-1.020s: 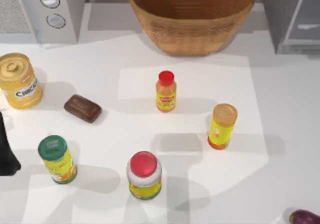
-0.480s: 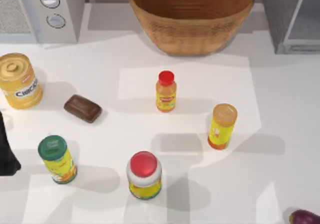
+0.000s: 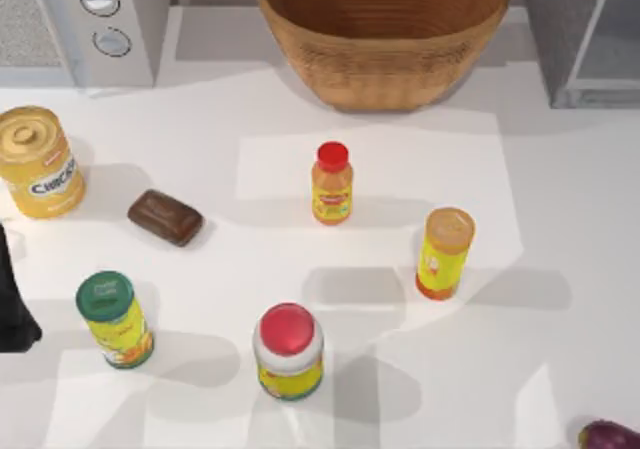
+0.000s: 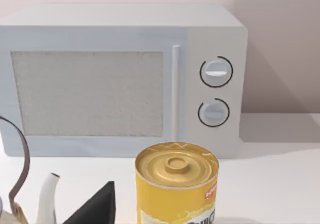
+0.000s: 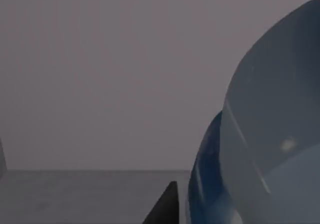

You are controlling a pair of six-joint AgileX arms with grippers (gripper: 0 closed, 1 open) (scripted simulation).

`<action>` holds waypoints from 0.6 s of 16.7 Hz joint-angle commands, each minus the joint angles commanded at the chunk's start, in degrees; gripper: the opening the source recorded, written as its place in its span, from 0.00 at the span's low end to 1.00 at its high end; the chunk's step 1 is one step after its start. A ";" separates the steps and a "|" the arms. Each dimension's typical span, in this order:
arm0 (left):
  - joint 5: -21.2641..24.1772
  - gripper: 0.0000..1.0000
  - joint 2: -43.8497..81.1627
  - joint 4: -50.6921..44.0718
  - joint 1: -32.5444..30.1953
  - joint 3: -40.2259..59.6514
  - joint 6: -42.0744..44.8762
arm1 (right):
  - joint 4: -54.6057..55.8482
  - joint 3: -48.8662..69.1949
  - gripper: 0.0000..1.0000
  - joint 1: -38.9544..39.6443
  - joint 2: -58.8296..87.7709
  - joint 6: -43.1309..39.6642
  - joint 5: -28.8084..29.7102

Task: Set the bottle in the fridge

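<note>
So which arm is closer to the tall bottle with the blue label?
Right. The bottle sits right beside the right gripper in its wrist view. The left arm is at the table's left edge, near the yellow can.

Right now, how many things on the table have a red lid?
2. The small orange bottle stands mid-table in front of the basket; the fat jar stands nearer the front edge. The top view's edges may hide more.
</note>
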 joint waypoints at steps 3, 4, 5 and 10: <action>0.00 1.00 0.00 0.00 0.00 0.00 0.00 | 0.00 0.00 0.46 0.00 0.00 0.00 0.00; 0.00 1.00 0.00 0.00 0.00 0.00 0.00 | 0.00 0.00 0.53 0.00 0.00 0.00 0.00; 0.00 1.00 0.00 0.00 0.00 0.00 0.00 | 0.00 0.00 0.61 0.00 0.00 0.00 0.00; 0.00 1.00 0.00 0.00 0.00 0.00 0.00 | 0.00 0.00 0.98 0.00 0.00 0.00 0.00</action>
